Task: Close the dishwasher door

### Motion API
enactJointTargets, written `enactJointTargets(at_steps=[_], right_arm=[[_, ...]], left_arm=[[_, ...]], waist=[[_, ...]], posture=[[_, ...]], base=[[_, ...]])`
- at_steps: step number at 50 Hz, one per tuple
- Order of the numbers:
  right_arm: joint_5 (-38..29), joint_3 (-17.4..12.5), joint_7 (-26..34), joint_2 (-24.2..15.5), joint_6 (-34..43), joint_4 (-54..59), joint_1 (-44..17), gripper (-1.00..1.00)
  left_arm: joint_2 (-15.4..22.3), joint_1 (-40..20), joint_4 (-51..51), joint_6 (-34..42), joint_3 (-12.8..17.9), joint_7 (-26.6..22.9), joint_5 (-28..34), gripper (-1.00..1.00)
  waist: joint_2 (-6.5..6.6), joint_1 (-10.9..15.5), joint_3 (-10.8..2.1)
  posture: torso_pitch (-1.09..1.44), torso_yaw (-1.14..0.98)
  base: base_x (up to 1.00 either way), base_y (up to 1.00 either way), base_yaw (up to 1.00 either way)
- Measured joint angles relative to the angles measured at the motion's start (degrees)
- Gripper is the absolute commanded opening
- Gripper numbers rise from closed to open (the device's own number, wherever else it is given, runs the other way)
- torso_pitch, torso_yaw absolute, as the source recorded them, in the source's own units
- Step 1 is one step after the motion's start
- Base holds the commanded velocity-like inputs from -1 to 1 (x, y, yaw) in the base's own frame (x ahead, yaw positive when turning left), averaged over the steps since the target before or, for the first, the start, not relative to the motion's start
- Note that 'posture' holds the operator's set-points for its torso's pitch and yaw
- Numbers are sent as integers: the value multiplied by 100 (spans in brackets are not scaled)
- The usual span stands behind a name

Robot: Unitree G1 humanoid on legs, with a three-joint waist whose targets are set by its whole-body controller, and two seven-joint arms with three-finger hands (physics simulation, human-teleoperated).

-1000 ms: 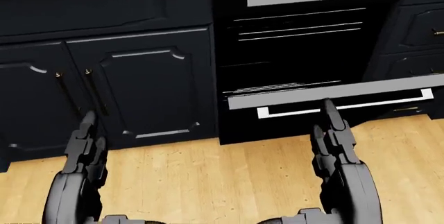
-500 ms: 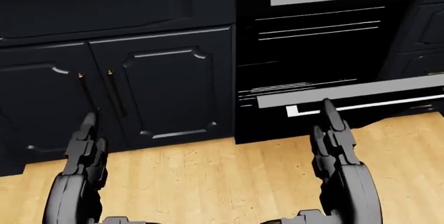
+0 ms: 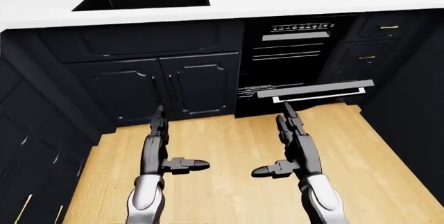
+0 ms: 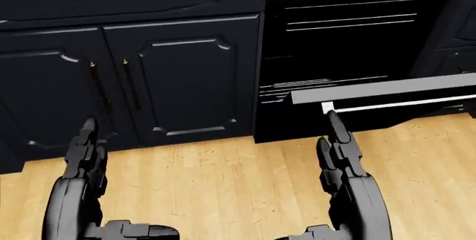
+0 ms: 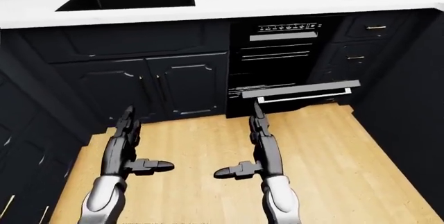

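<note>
1. The camera has moved. Across the head views, the black panelled double cabinet doors drift right and slightly up, and the control panel at the top of the dishwasher leaves the upper edge of the frame. The whole picture shifts together, so this is the robot's own motion, not the objects'.

2. The black dishwasher door with a grey top edge and white bar handle hangs partly open in the right centre of the left-eye view, tilted out from the black dishwasher cavity with wire racks. Its angle appears unchanged.

3. The right hand is spread, fingers straight and thumb out to the side, holding nothing. In the head view its fingertips now sit just under the left end of the handle, nearer than a second ago. Contact cannot be confirmed.

4. The left hand is likewise spread and empty, low in the frame before the cabinet doors, well apart from the door.

5. Judgement: the approach is nearly complete. The task remains undone; the next move likely calls for the right hand to get under the door edge and push it up.
</note>
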Motion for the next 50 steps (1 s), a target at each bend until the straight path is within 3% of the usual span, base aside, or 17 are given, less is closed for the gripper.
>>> enactJointTargets(at_steps=[7, 16, 23, 31, 38, 43, 46, 48, 50], right_arm=[[27, -208, -95, -87, 602, -260, -566, 100], [17, -383, -258, -190, 1596, -942, -1356, 100], [206, -609, -336, -383, 2516, -1657, -1893, 100], [495, -775, -613, -492, 3253, -2143, -2283, 100], [504, -643, -738, -536, 3526, -2236, -2425, 100], [434, -588, -740, -513, 3513, -2349, -2430, 100], [357, -636, -740, -532, 3413, -2220, -2351, 100], [297, -659, -747, -526, 3431, -2123, -2313, 100], [273, -669, -745, -529, 3479, -2131, -2367, 100]], left_arm=[[187, -898, -339, 475, 214, 25, 106, 100], [371, -1518, -902, 1358, 369, 19, 87, 100], [612, -2028, -1200, 2031, 608, 30, -18, 100], [708, -2209, -1429, 2418, 665, 39, -93, 100], [984, -2607, -1989, 3056, 923, 142, -298, 100], [1085, -2723, -2188, 3210, 975, 185, -379, 100], [1046, -2713, -2109, 3242, 871, 180, -410, 100], [1044, -2722, -2086, 3316, 815, 158, -444, 100], [1050, -2759, -2117, 3363, 816, 154, -457, 100]], waist=[[164, -68, -146], [195, -80, -205], [177, -90, -174], [154, -80, -136], [178, -63, -13], [11, -39, 136], [110, -100, 141], [36, -99, 100], [54, -90, 70]], posture=[[0, 0], [0, 0], [0, 0], [0, 0], [0, 0], [0, 0], [0, 0], [0, 0], [0, 0]], base=[[0, 0, 0], [0, 0, 0], [0, 0, 0], [0, 0, 0], [16, 0, 0], [36, 1, 0], [36, 1, 0], [35, 0, 0], [36, 1, 0]])
